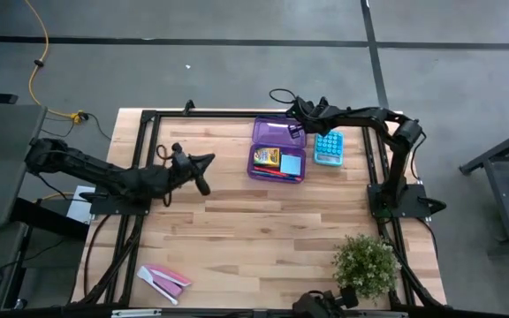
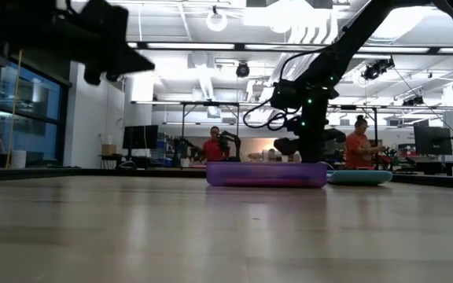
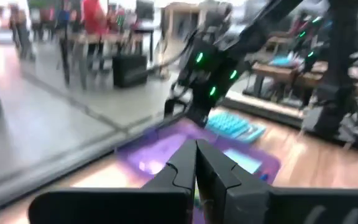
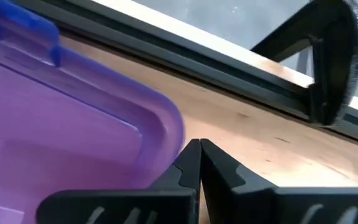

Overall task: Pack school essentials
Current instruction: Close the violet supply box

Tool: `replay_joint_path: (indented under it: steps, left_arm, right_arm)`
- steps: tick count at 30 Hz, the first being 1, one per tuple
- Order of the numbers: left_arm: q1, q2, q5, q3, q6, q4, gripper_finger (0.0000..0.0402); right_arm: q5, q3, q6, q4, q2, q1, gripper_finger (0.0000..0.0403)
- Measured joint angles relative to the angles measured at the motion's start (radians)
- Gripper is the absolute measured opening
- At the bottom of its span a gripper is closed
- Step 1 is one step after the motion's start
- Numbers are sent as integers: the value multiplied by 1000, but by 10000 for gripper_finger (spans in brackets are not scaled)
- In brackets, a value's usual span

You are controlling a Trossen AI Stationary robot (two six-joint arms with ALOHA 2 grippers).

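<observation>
Unlabelled purple case (image 1: 277,150), yellow crayon box (image 1: 266,157) inside

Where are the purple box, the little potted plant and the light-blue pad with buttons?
purple box (image 1: 267,132): high view, on its open lid.
potted plant (image 1: 365,264): high view, on its leaves.
light-blue pad (image 1: 329,147): high view, on its buttoned face.

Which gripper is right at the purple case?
The right gripper, shut, sits at the far corner of the purple case. The left gripper, also shut, hangs clear of it over bare table.
</observation>
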Motion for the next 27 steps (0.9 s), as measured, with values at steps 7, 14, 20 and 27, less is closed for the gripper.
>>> replay_joint_path:
  steps: [7, 14, 20, 27]
  left_arm:
    - [197, 152, 236, 113, -281, -359, 0]
    - [280, 388, 330, 195, -337, -432, 0]
    - [297, 547, 378, 266, -344, -429, 0]
    - [299, 701, 424, 343, -338, -381, 0]
  right_arm:
    - [-26, 0, -2, 0, 0, -1, 0]
    - [-40, 0, -2, 12, 33, -11, 0]
    - [-35, -1, -3, 50, 44, -21, 0]
    - [-89, -1, -10, 67, 44, -27, 0]
